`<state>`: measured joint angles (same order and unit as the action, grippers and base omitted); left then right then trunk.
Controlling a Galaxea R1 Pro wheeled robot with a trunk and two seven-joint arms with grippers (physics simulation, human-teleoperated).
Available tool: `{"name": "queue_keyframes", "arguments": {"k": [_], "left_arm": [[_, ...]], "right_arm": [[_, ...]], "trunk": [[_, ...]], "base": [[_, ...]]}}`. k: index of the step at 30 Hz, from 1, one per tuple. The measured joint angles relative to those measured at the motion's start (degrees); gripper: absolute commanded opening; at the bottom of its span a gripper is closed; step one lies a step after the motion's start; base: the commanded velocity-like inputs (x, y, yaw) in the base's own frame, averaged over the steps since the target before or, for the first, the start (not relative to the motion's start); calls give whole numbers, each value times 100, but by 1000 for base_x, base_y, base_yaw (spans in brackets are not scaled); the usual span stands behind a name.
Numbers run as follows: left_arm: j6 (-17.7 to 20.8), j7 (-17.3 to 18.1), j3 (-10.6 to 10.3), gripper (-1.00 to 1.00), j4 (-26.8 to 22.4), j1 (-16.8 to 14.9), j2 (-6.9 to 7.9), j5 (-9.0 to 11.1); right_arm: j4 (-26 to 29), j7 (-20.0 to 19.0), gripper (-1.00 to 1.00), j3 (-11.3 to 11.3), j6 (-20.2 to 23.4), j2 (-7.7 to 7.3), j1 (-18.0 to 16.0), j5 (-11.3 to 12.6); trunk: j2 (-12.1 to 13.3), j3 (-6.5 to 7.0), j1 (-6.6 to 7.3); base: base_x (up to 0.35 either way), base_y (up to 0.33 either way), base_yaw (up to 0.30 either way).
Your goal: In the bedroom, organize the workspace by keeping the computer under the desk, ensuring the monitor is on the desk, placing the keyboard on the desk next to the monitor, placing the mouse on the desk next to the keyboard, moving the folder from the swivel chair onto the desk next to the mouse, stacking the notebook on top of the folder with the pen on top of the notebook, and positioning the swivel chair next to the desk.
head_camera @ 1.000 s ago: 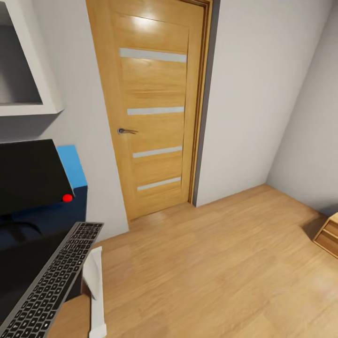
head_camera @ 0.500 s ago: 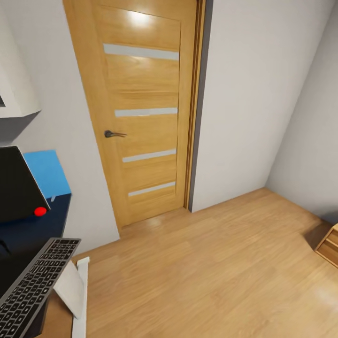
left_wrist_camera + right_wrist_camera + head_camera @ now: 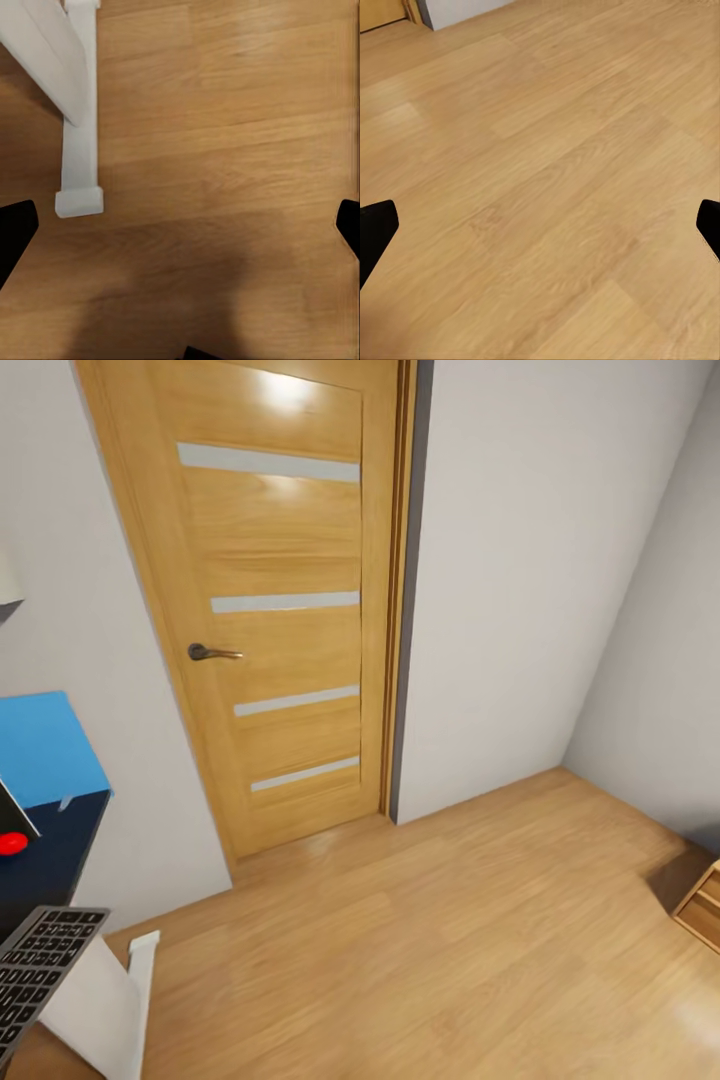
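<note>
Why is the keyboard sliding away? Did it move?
No. The keyboard keeps its spot beside the desk edge; the door slid left too, so the camera moved forward.

Door [image 3: 270,600]: honey-orange wood, 4 pale grey horizontal stripes, dark handle [image 3: 212,653]. Walls [image 3: 520,560]: plain off-white. Floor [image 3: 450,940]: light tan planks with fine grain. Wall panel [image 3: 40,745]: bright blue. Desk [image 3: 45,850]: dark navy top, white leg [image 3: 79,135]. Keyboard [image 3: 35,965]: dark grey keys, lighter grey frame. Monitor [image 3: 12,830]: black corner, 1 red dot. Dresser [image 3: 700,905]: light wood.
</note>
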<state>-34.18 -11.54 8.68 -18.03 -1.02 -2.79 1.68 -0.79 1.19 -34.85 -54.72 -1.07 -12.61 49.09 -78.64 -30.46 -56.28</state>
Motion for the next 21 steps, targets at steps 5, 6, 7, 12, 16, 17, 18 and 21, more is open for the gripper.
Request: {"name": "queue_keyframes", "arguments": {"k": [5,6,7,12,16,17,18,21], "left_arm": [[0,0,0,100,0,1,0,0],[0,0,0,100,0,0,0,0],[0,0,0,100,0,0,0,0],[0,0,0,100,-1,2,0,0],[1,0,0,100,-1,1,0,0],[1,0,0,100,-1,1,0,0],[1,0,0,100,-1,1,0,0],[1,0,1,100,-2,2,0,0]], "right_arm": [[0,-2,100,-7,-7,0,0,-4],[0,-2,100,-8,-12,0,0,-5],[0,-3,100,-8,-13,0,0,-5],[0,-2,100,-9,-22,0,-1,-6],[0,-1,100,-10,-25,0,-1,-6],[0,0,100,-10,-27,0,-1,-6],[0,0,100,-10,-28,0,-1,-6],[0,0,100,-12,-30,0,-1,-6]], "trunk": [[0,0,0],[0,0,0],[0,0,0],[0,0,0],[0,0,0],[0,0,0],[0,0,0],[0,0,0]], "base": [[297,-172,4],[299,-169,41],[299,-169,60],[299,-169,139],[299,-168,218],[299,-168,242],[299,-168,248],[299,-168,258]]}}
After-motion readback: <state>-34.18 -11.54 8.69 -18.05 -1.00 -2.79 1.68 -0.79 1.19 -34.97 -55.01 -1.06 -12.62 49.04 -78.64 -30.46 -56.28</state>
